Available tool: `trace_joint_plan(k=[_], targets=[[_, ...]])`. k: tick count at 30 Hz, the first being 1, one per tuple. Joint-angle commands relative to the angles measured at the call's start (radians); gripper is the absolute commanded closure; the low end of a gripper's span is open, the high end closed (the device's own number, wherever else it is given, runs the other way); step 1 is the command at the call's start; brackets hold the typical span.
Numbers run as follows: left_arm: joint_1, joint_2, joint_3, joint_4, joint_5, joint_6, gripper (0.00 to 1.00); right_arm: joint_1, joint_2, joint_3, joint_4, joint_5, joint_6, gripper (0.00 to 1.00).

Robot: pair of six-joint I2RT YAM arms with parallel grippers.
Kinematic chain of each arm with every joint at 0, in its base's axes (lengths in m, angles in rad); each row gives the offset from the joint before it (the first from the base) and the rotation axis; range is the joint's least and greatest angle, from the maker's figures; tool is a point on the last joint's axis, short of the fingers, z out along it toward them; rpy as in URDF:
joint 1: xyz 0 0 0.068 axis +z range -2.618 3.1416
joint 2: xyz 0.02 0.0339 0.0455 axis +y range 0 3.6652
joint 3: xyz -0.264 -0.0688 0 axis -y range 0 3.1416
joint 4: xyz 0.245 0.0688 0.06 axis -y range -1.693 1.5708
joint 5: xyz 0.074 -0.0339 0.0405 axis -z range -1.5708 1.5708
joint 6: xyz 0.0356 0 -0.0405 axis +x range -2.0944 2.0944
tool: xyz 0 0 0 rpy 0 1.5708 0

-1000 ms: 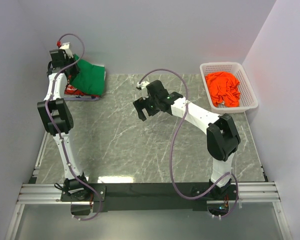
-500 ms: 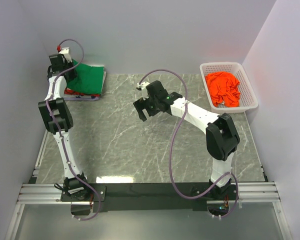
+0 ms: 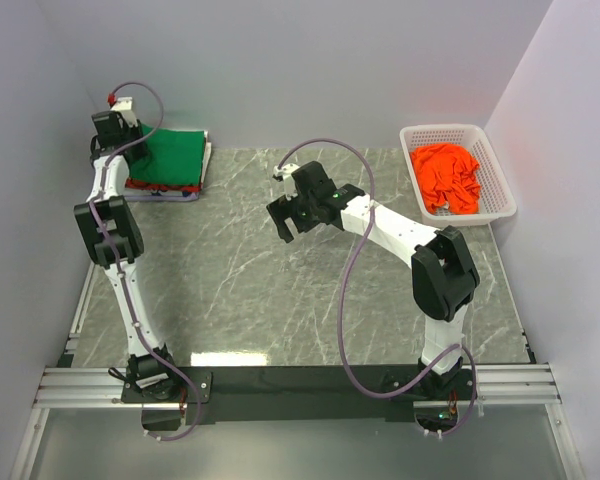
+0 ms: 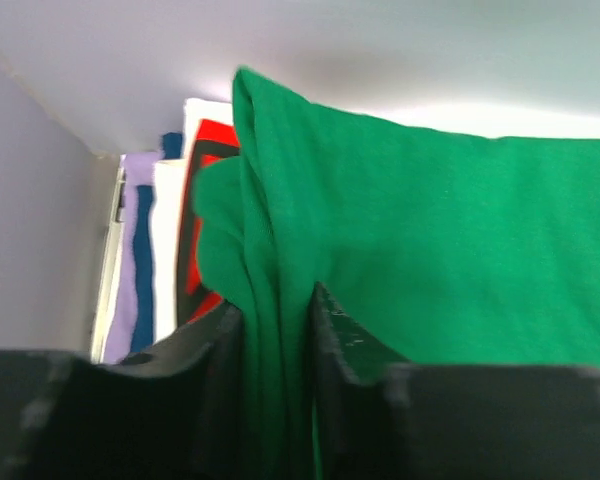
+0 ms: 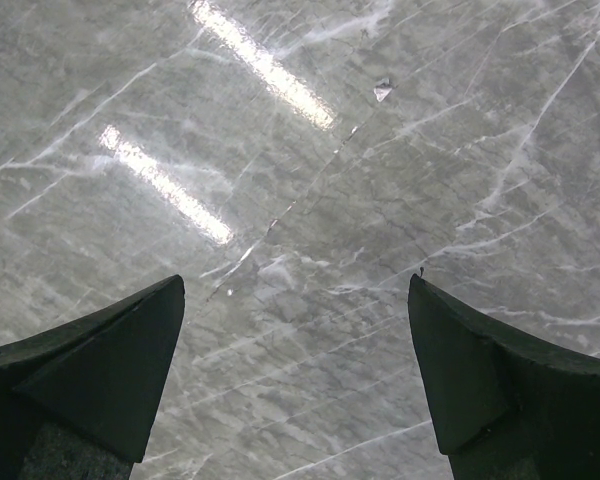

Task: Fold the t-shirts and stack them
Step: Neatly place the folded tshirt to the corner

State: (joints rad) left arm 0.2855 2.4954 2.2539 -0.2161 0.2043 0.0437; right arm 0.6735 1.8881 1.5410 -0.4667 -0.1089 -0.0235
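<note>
A bright green t-shirt lies folded on top of a red t-shirt at the table's far left corner. My left gripper is at the green shirt's left edge, and in the left wrist view its jaws stand narrow with a fold of green cloth filling the gap. Red fabric shows under the green. An orange t-shirt lies crumpled in the basket. My right gripper hovers wide open over bare table, holding nothing.
The white mesh basket stands at the far right by the wall. Purple, blue and white folded cloth lies under the red shirt. Walls close in on the left, back and right. Marble tabletop lies between the arms.
The green t-shirt has come down from a tilted, bunched hang to lie flat on the stack. My left gripper has moved down and left toward the corner. The right arm has not moved.
</note>
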Motion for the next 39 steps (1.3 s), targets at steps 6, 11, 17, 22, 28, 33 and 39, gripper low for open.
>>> trace_joint_plan(k=[6, 11, 17, 22, 28, 33, 39], targets=[[0.050, 0.011, 0.050, 0.087, 0.018, 0.033, 0.39, 0.008, 0.011, 0.050, -0.003, 0.014, -0.007, 0.01], [0.075, -0.035, 0.093, 0.078, 0.006, 0.003, 0.38, 0.008, 0.005, 0.044, -0.001, 0.017, -0.009, 0.01], [0.118, -0.162, 0.038, 0.060, 0.061, -0.004, 0.46, 0.006, -0.009, 0.024, 0.005, 0.021, -0.016, 0.01], [0.121, -0.280, -0.155, 0.055, 0.189, -0.010, 0.66, 0.008, -0.007, 0.022, 0.005, 0.017, -0.018, 0.01], [0.123, -0.372, -0.332, 0.038, 0.352, -0.077, 0.78, 0.006, -0.011, 0.016, 0.005, 0.009, -0.021, 0.01], [0.123, -0.353, -0.389, 0.021, 0.340, -0.082, 0.81, 0.005, -0.007, 0.011, 0.002, 0.009, -0.021, 0.01], [0.135, -0.274, -0.372, -0.011, 0.250, -0.081, 0.82, 0.000, -0.003, 0.011, 0.000, 0.012, -0.024, 0.01]])
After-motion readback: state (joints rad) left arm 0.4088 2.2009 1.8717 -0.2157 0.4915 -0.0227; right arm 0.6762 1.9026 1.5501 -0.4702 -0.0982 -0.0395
